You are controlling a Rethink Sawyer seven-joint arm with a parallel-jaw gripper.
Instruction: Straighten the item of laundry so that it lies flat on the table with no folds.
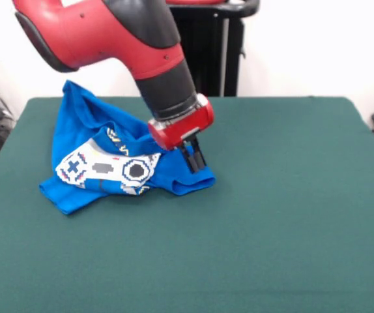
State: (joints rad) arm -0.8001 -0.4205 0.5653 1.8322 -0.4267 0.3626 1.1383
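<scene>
A: Left of the gripper (195, 158) sits the T-shirt (83, 134), bunched on the table (291, 195), with its far corner rucked up behind the arm (128, 45) and the controller print (105, 169) buckled across the front

B: And the gripper itself?

A: Tilted, tips down on the shirt's right edge. The fingers (198, 156) look close together, but whether they pinch cloth I cannot tell

B: How will that shirt handle?

A: Light and limp, I'd say. Soft knit, it'll drag and fold rather than slide stiffly, and the felt-like top may cling to it

B: Where to take hold?

A: A hem or corner is my guess. The rolled fold (190, 184) just under the tips is the near choice; pulling it rightwards, away from the heap, should open the layers. To the right of the gripper there's only bare green
</scene>
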